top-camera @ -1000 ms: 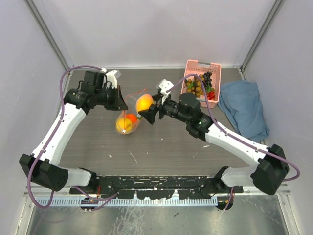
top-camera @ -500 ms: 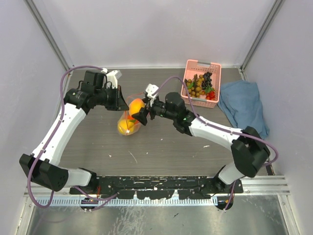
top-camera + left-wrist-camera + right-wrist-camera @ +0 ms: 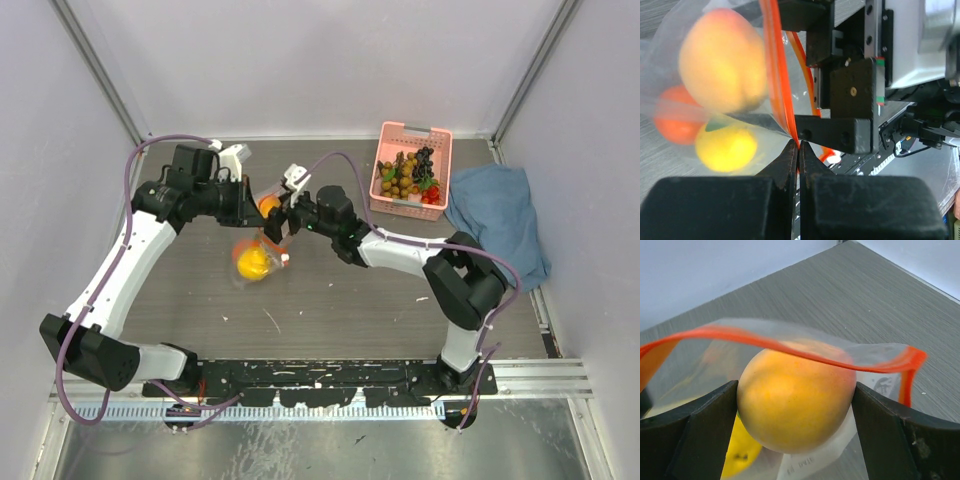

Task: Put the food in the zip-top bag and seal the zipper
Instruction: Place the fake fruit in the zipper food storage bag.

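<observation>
The left gripper (image 3: 798, 150) is clenched on the zipper (image 3: 777, 75), lifting one lip of the zip-top bag (image 3: 255, 258) so its mouth gapes for loading. The right gripper (image 3: 796, 392) grasps a round orange-yellow fruit (image 3: 797, 405) at that mouth, with the strip crossing its top (not yet released). The bag hangs left of centre over the table (image 3: 330, 300). Its long axis runs far to near and its mouth is at the far end. A yellow fruit (image 3: 725, 147) and an orange-red one (image 3: 675, 120) sit inside.
</observation>
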